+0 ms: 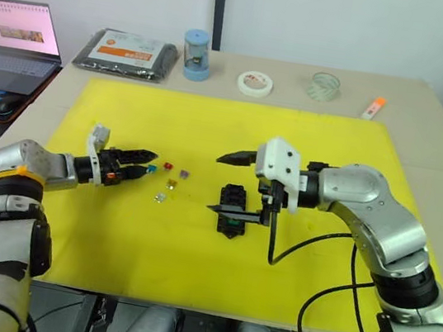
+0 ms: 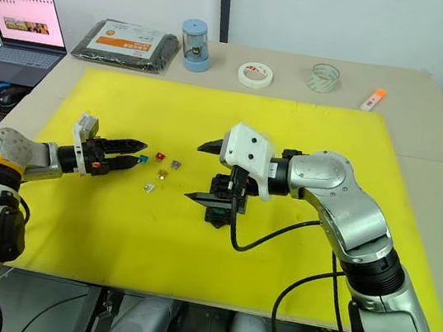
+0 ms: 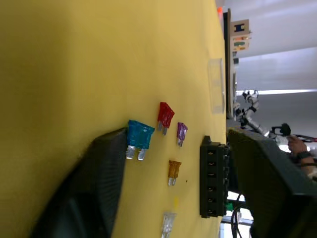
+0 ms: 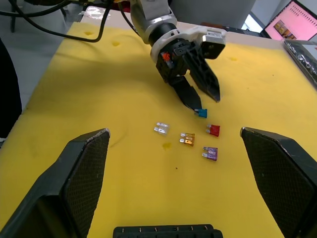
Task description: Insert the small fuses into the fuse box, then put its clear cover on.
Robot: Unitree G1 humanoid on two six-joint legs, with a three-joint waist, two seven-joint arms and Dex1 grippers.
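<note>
Fuse box [image 1: 233, 209] sits near the middle of the yellow mat [image 1: 189, 270]; I see a green fuse [image 1: 234, 213] in it. Right pincer [image 1: 223, 183] spread wide around the box, gripping nothing. Loose fuses just to its left: blue fuse [image 3: 139, 135], red fuse [image 3: 165, 115], purple, amber, clear. Left pincer [image 1: 148, 163] open, one finger touching the blue fuse. Clear cover [image 3: 216, 85] lies beyond the box on the mat.

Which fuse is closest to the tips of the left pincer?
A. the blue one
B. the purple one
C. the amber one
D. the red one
A: the blue fuse lies right at the fingertips of the left pincer, while the red fuse, amber fuse and purple fuse lie farther out on the yellow mat.
</note>
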